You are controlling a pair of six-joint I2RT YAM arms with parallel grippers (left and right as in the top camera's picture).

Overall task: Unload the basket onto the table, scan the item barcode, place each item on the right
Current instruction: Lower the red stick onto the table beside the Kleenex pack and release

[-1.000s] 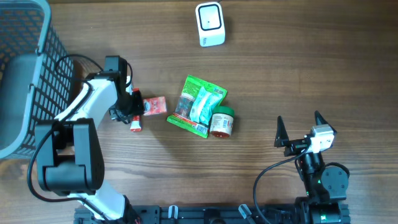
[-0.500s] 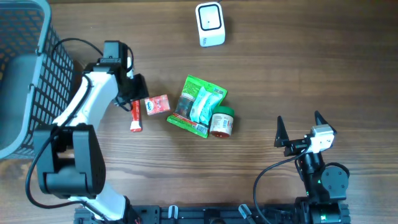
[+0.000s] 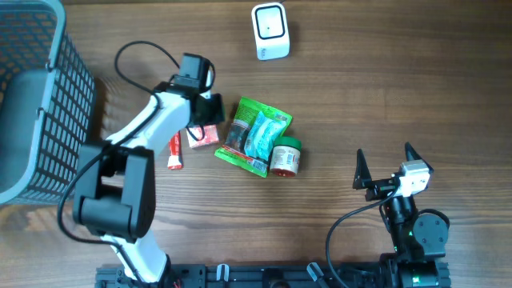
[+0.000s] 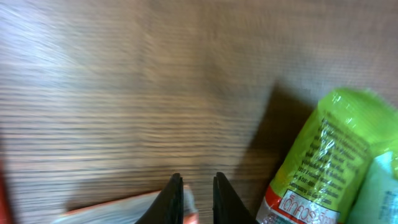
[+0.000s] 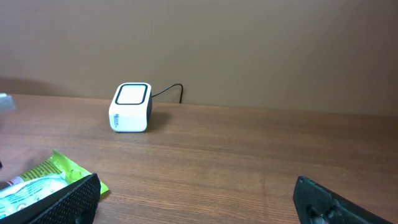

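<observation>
1. A grey mesh basket [image 3: 32, 96] stood at the tabletop's [image 3: 360, 88] 9 o'clock edge.
2. A red tube [image 3: 176, 150] lay flat on the wood, at 8 o'clock from the small red box [image 3: 205, 135] and close beside it.
3. The red box, the item nearest the working arm, rested on the tabletop at 9 o'clock from the green pouch [image 3: 256, 136], near it but apart.
4. The left gripper [image 4: 196, 199] hung over the box's 12 o'clock edge. Its fingers [image 4: 174, 196] stood narrow, with only a slim gap between them. A white-and-red scrap showed in that gap, but the wrist view was too blurred to tell whether they pinched the box.
5. The green pouch lay flat near the tabletop's middle, with a paler packet [image 3: 262, 133] on top of it.
6. The white scanner [image 3: 270, 30] sat at 12 o'clock, well apart from the box.
7. A green-lidded jar [image 3: 286, 156] lay on its side, touching the pouch at its 4 o'clock corner.
8. The right gripper [image 3: 384, 150] waited at 4 o'clock, its fingers [image 5: 62, 199] spread wide and holding nothing.
</observation>
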